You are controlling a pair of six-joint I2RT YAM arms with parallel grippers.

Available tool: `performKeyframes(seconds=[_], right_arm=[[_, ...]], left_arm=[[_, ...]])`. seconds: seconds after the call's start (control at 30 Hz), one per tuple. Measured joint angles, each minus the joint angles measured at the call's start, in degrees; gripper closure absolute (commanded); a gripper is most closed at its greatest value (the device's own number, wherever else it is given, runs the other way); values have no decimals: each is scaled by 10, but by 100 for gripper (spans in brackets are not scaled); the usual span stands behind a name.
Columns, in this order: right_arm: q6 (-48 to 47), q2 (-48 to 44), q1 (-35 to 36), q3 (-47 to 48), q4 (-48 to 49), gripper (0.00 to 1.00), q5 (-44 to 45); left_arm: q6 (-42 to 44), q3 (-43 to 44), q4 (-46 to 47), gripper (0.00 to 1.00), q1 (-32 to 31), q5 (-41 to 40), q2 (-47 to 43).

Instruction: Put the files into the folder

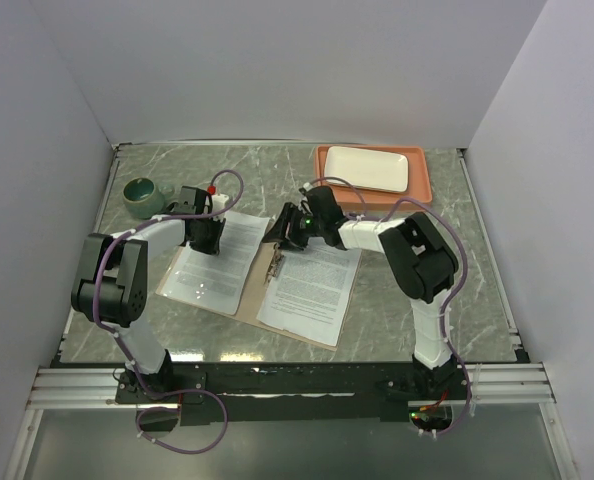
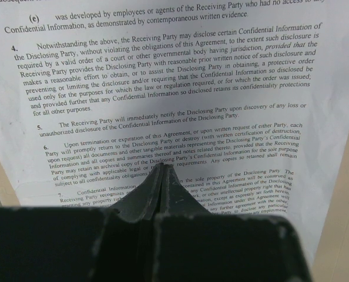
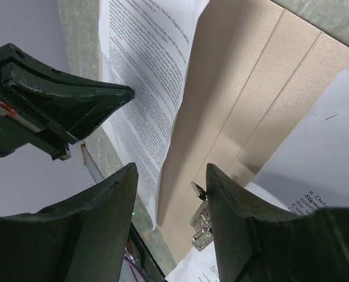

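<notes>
Two files lie on the open folder (image 1: pixel 252 300), flat on the marbled worktop (image 1: pixel 427 300): left sheet (image 1: pixel 217 270) on the left flap, right sheet (image 1: pixel 312 285) on the right flap, with a tan strip of the crease bare between them

Left sheet shows glare patches in the top view, so it looks like the sleeved one

Left fingers (image 2: pixel 160 182) are pressed together, tip down on the printed text of the left sheet near its far end

Right fingers (image 1: pixel 285 234) are spread over the far end of the folder crease with nothing pinched; the wrist view shows bare tan cardboard and a metal clip (image 3: pixel 201 226) through the gap. Can't tell if the tips touch the cardboard

Both sets of fingers are near each other, and the left one shows in the right wrist view beside the left sheet's edge

Off the folder: orange tray (image 1: pixel 424 185) with a white plate (image 1: pixel 367 168) at far right, green mug (image 1: pixel 142 195) at far left
</notes>
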Motion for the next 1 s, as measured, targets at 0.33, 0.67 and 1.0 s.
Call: performKeyframes(seconds=[0.33, 0.67, 1.0], right_arm=[[0, -33, 16, 1, -4, 43, -6], [0, -39, 49, -1, -26, 44, -5], [-7, -48, 68, -2, -68, 41, 7]], left_arm=[[0, -2, 3, 99, 0, 0, -1], [0, -2, 3, 99, 0, 0, -1], [0, 0, -6, 99, 0, 0, -4]])
